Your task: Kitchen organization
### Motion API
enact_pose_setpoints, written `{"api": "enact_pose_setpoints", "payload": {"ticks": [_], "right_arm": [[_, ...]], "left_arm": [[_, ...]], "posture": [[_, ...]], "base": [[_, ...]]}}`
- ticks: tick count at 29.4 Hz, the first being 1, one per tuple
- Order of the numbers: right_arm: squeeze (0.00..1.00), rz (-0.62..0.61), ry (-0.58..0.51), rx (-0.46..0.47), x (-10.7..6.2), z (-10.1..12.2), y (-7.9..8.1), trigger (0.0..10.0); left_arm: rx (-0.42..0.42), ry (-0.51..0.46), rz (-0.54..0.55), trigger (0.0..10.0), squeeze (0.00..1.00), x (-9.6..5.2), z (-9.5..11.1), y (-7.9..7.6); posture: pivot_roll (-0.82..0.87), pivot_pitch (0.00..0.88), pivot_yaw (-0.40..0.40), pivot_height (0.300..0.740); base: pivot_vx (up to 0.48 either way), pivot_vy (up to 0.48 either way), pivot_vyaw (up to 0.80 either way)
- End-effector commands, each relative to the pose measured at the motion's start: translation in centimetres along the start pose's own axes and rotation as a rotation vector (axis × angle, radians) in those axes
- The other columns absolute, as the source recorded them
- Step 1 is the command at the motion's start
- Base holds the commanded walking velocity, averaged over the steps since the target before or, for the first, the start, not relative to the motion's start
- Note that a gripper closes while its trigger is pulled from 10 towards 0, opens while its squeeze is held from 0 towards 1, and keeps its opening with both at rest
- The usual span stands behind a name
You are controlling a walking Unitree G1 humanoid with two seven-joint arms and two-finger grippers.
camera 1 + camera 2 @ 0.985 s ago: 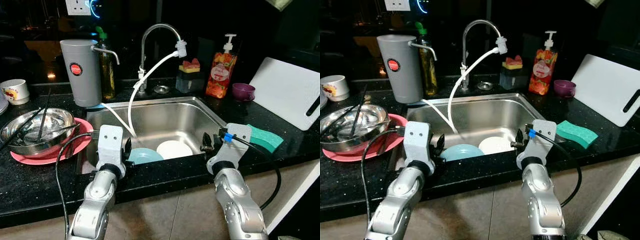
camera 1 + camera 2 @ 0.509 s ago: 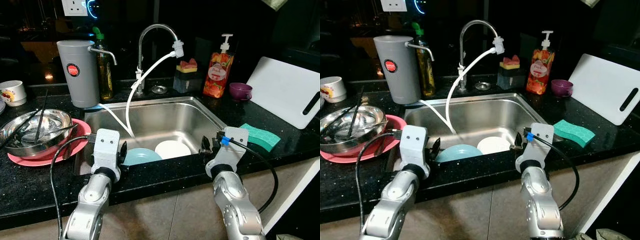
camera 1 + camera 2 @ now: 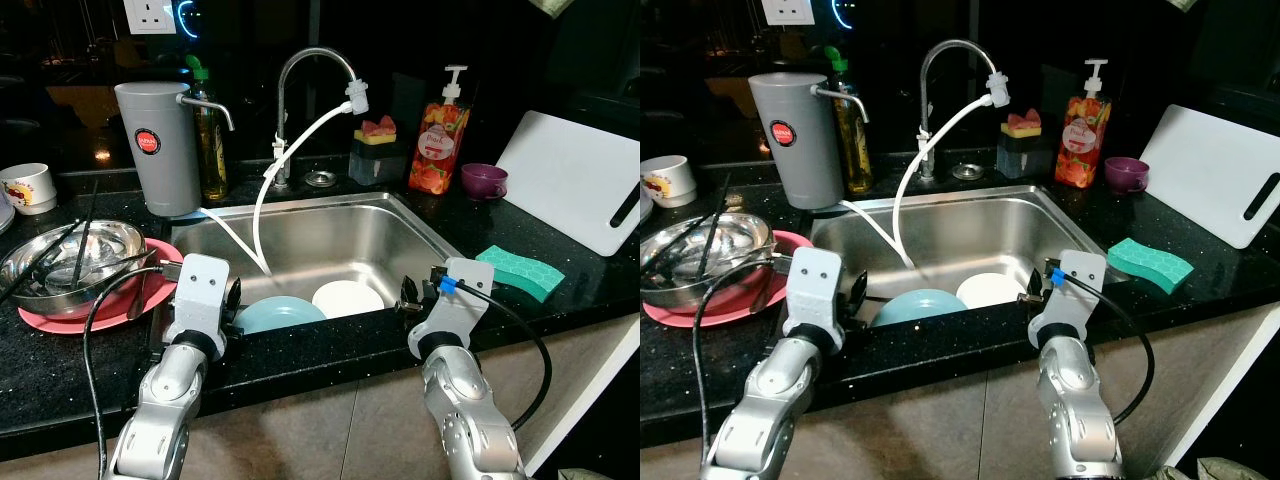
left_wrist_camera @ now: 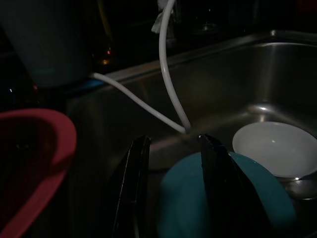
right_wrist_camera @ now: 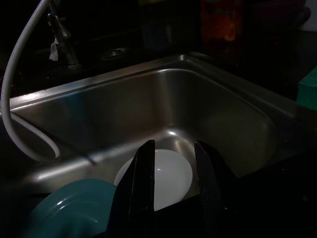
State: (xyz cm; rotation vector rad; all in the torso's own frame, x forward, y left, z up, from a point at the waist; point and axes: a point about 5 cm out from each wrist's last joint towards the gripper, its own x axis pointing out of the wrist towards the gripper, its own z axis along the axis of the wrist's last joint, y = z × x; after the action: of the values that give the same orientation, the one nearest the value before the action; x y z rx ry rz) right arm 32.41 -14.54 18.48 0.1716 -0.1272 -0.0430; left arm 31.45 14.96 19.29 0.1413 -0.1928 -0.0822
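Lying beneath both parted fingers: teal bowl (image 3: 278, 313), white bowl (image 3: 347, 298).

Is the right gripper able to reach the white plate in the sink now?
Probably yes: the right gripper is open above the sink's front edge, aimed at the white plate, with nothing between them.

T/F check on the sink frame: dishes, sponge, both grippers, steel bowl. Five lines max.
1. A teal plate and a white plate lie in the sink. True.
2. The green sponge lies in the sink. False: it lies on the counter to the sink's right.
3. The left gripper holds the teal plate. False: it is open and empty above it.
4. The right gripper is open. True.
5. The steel bowl sits on a red plate. True.
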Motion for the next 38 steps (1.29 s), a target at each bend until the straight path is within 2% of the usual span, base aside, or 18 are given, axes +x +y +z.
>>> {"api": "enact_pose_setpoints", "payload": {"ticks": [1,5,8,11,13,14,15,17,18,19,21,22,28,30,34,35,36,38], "right_arm": [[0.00,-0.004,0.001,0.003,-0.1,-0.2,-0.2,10.0],[0.00,-0.009,-0.008,0.004,0.0,0.0,-0.3,10.0],[0.00,-0.013,-0.007,0.000,0.1,-0.1,-0.5,10.0],[0.00,-0.012,-0.006,0.000,0.1,-0.1,-0.4,10.0],[0.00,-0.010,-0.007,0.001,0.1,-0.1,-0.3,10.0],[0.00,-0.009,-0.007,0.001,0.1,-0.1,-0.3,10.0],[0.00,-0.009,-0.007,0.001,0.1,-0.1,-0.3,10.0],[0.00,-0.009,-0.007,0.000,0.2,-0.1,-0.3,10.0],[0.00,-0.009,-0.007,0.000,0.2,-0.1,-0.3,10.0],[0.00,-0.009,-0.009,0.001,0.2,0.0,-0.3,10.0],[0.00,-0.008,-0.010,0.001,0.2,0.1,-0.3,10.0],[0.00,-0.007,-0.008,0.000,0.2,0.0,-0.3,10.0],[0.00,0.004,-0.005,-0.005,0.2,0.0,-0.2,10.0],[0.00,0.010,-0.009,-0.009,0.3,0.2,-0.2,10.0],[0.00,0.015,-0.011,-0.014,0.4,0.3,-0.2,10.0],[0.00,0.018,-0.011,-0.016,0.4,0.4,-0.2,10.0],[0.00,0.018,-0.011,-0.016,0.4,0.4,-0.2,10.0],[0.00,0.027,-0.013,-0.018,0.5,0.4,-0.1,10.0]], "left_arm": [[0.004,0.030,-0.007,10.0,0.00,0.3,0.1,-0.1],[0.054,0.058,0.014,10.0,0.00,0.7,0.3,0.4],[0.079,0.022,0.130,10.0,0.00,2.6,3.5,3.2],[0.093,-0.003,0.137,10.0,0.00,3.1,4.6,4.1],[0.256,-0.035,0.096,10.0,0.00,3.5,6.0,5.0],[0.387,-0.035,0.058,10.0,0.00,3.4,6.2,5.3],[0.387,-0.035,0.058,10.0,0.00,3.4,6.2,5.3],[0.543,-0.017,0.008,10.0,0.00,3.0,6.1,5.4],[0.543,-0.017,0.008,10.0,0.00,3.0,6.1,5.4],[0.607,-0.009,0.001,10.0,0.00,2.8,6.2,5.5],[0.689,-0.004,0.009,10.0,0.17,2.7,6.4,5.4],[0.695,-0.005,0.013,10.0,1.00,2.7,6.5,5.2],[0.686,-0.009,0.018,10.0,1.00,2.6,6.4,3.9],[0.682,-0.003,0.021,10.0,1.00,2.4,6.2,2.9],[0.682,0.032,0.055,10.0,1.00,2.2,5.9,2.9],[0.691,0.055,0.075,10.0,0.00,2.2,5.6,3.3],[0.691,0.055,0.075,10.0,0.00,2.2,5.6,3.3],[0.733,0.096,0.104,10.0,0.00,2.2,5.3,4.6]], "posture": [[0.06,0.063,-0.013,0.740],[0.06,0.063,-0.013,0.740],[0.07,0.064,-0.019,0.740],[0.07,0.062,-0.018,0.740],[0.07,0.058,-0.019,0.740],[0.07,0.058,-0.019,0.740],[0.07,0.058,-0.019,0.740],[0.07,0.057,-0.017,0.740],[0.07,0.057,-0.017,0.740],[0.07,0.057,-0.017,0.740],[0.07,0.057,-0.017,0.740],[0.07,0.058,-0.022,0.740],[0.06,0.057,-0.033,0.740],[0.06,0.058,-0.038,0.740],[0.06,0.056,-0.046,0.740],[0.06,0.056,-0.046,0.740],[0.06,0.056,-0.046,0.740],[0.06,0.053,-0.048,0.740]], "base": [[0.000,0.000,0.00],[0.000,0.000,0.00],[0.000,0.000,0.00],[0.000,0.000,0.00],[0.000,0.000,0.00],[0.000,0.000,0.00],[0.000,0.000,0.00],[0.000,0.000,0.00],[0.000,0.000,0.00],[0.000,0.000,0.00],[0.000,0.000,0.00],[0.000,0.000,0.00],[0.000,0.000,0.00],[0.000,0.000,0.00],[0.000,0.000,0.00],[0.000,0.000,0.00],[0.000,0.000,0.00],[0.000,0.000,0.00]]}}
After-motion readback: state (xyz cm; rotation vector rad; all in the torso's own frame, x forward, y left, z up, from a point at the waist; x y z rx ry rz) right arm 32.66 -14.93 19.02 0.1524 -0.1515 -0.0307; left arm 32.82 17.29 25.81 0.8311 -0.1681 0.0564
